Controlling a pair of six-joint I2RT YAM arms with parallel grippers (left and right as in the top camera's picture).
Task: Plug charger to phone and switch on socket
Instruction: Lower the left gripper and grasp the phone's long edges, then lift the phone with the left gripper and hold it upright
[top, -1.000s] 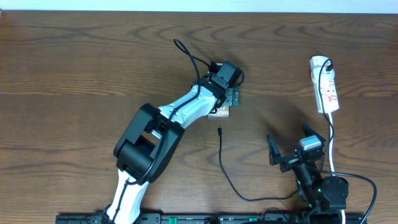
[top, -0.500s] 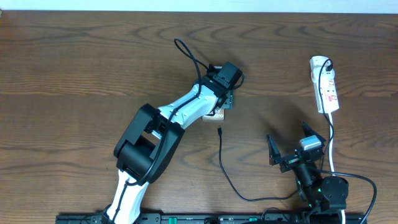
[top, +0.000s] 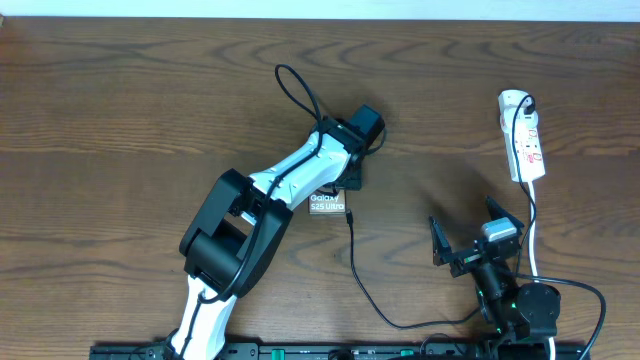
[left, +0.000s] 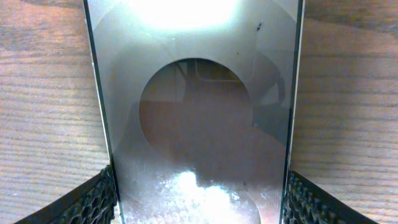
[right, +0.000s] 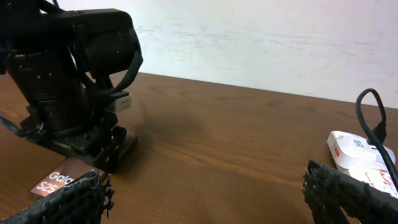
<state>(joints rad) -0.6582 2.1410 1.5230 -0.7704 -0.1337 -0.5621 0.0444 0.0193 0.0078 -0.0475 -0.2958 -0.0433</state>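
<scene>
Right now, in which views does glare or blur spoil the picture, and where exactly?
Left wrist: strong white glare at the top of the phone and a second bright patch low down; its face mirrors a dark round shape. Right wrist: the near fingers are soft and dark, the wall is bright. Overhead: even light, sharp, only soft shadows on the table.

White lettering on the dark phone (top: 327, 204) reads "Galaxy S25 Ultra" from overhead, set in two lines, "Galaxy" above "S25 Ultra". From the right wrist camera only the start of each line shows at the picture's lower left, "Gala" over "S25". The white socket (top: 524, 140) carries red markings along its face, but they are too small to read in either view.
</scene>
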